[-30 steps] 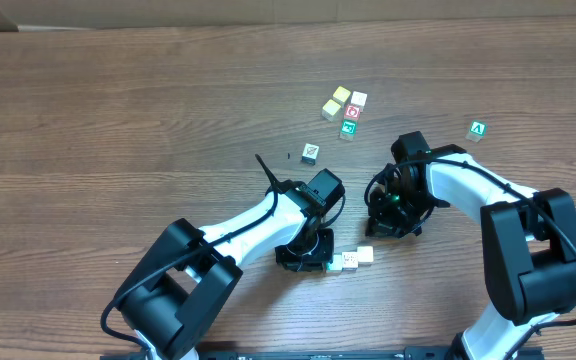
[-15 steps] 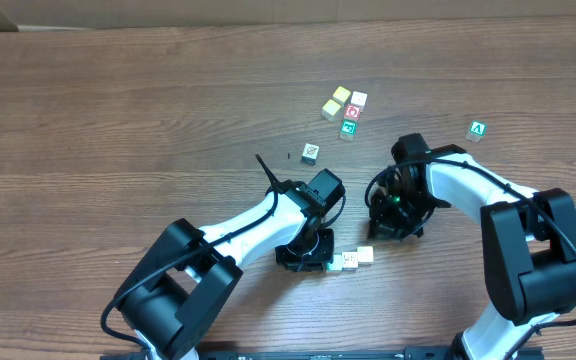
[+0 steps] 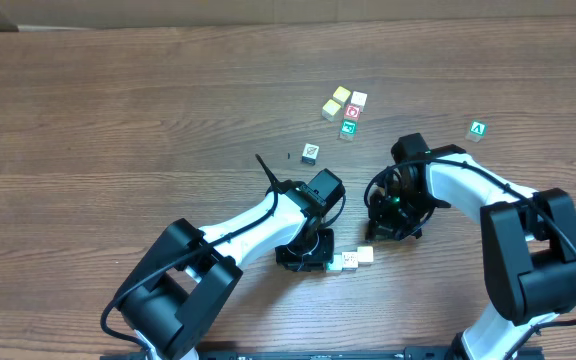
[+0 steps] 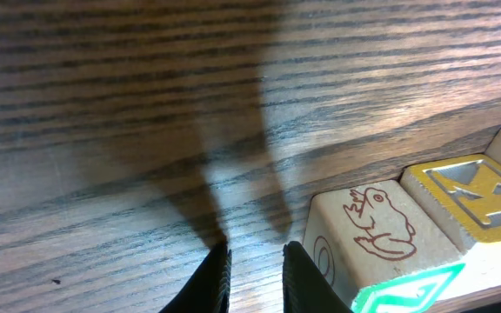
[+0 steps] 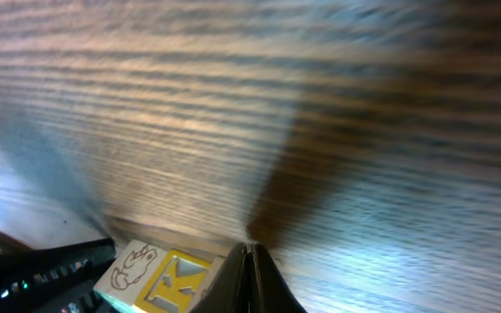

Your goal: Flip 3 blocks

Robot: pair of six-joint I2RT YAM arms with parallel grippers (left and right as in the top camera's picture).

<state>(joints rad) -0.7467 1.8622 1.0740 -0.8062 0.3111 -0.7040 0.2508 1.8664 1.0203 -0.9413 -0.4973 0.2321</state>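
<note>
Left gripper [image 4: 255, 271] is pointing down close to the table [image 3: 118, 120] near the front edge. Its two fingers [image 4: 218, 280] are standing slightly apart, bare wood is showing in the gap, and nothing is being grasped.

Behind it, the slash-mark block [image 3: 310, 152] is sitting alone on the wood.

Farther back and to the right, a tight group is lying together. It is made up of two yellow-topped cubes [image 3: 338, 95], a white-topped block [image 3: 358, 99], a red-print block [image 3: 353, 112] and a green-print block [image 3: 348, 128].

Just right of the left gripper, the frog block [image 4: 377, 228] is resting on the table beside the right finger, not between the fingers. The K block [image 4: 472, 196] is touching its far side and showing a yellow letter face.

Right gripper [image 5: 252, 261] is pointing down at the table behind and to the right of this pair. Its fingertips are pressing together and gripping nothing.

Well to the right, the green "A" cube [image 3: 478, 130] is sitting apart from everything else.
</note>
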